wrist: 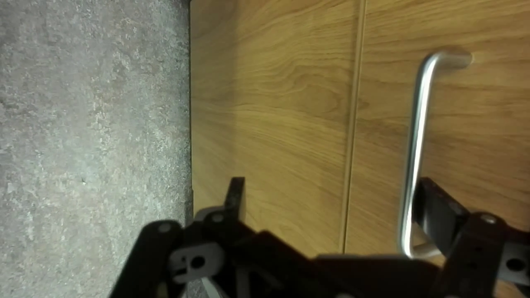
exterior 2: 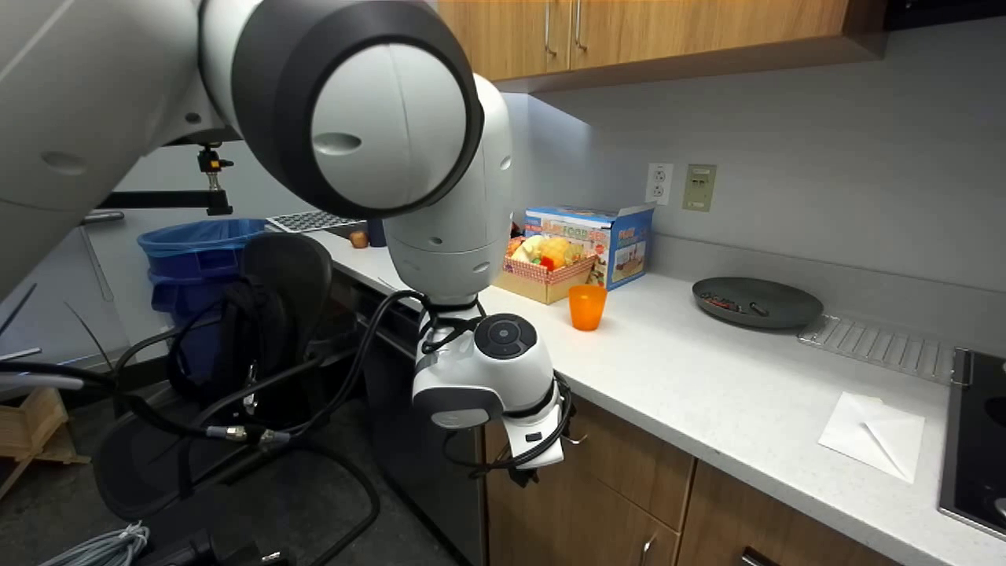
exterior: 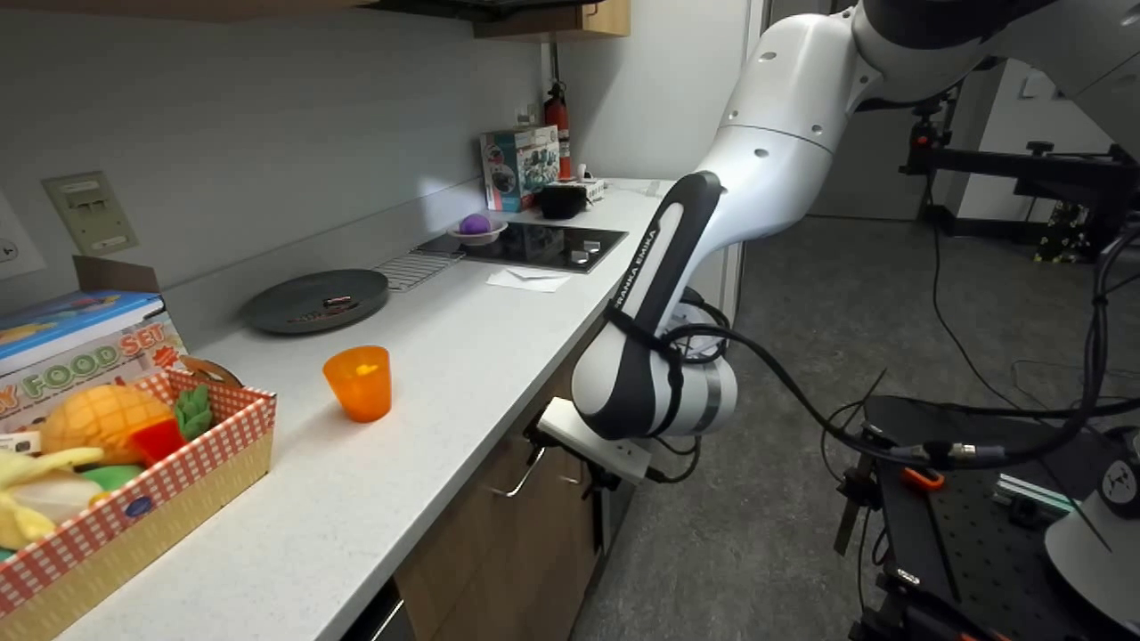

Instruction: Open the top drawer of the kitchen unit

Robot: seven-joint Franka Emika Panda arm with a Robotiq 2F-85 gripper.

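My end effector straddles the silver handle, spread wide and gripping nothing

Nearest in the wrist view are my own fingers, and the handle lies between them. One sits right at the bar, on the side away from the floor, perhaps touching; the other stands well apart, over the taller front beneath. I judge the straddle deliberate: drawing the two together should clasp the bar for a straight pull. The top drawer carries that handle and looks closed. I would centre on the bar first, lest the near finger push it askew.

In an exterior view, my arm slopes past the edge of the pale, speckled worktop, presumably so that I meet the kitchen unit from the front, at handle height. A checked basket of toy food is closest to the camera; an orange cup stands back from the edge, with a dark pan nearer the wall.

In an exterior view, my wrist covers most of my end effector, but the drawer's front looks flush with the one below. A wire rack lies between the pan and the black hob, white paper near both. Beyond my arm are a dark chair and a lined blue bin.
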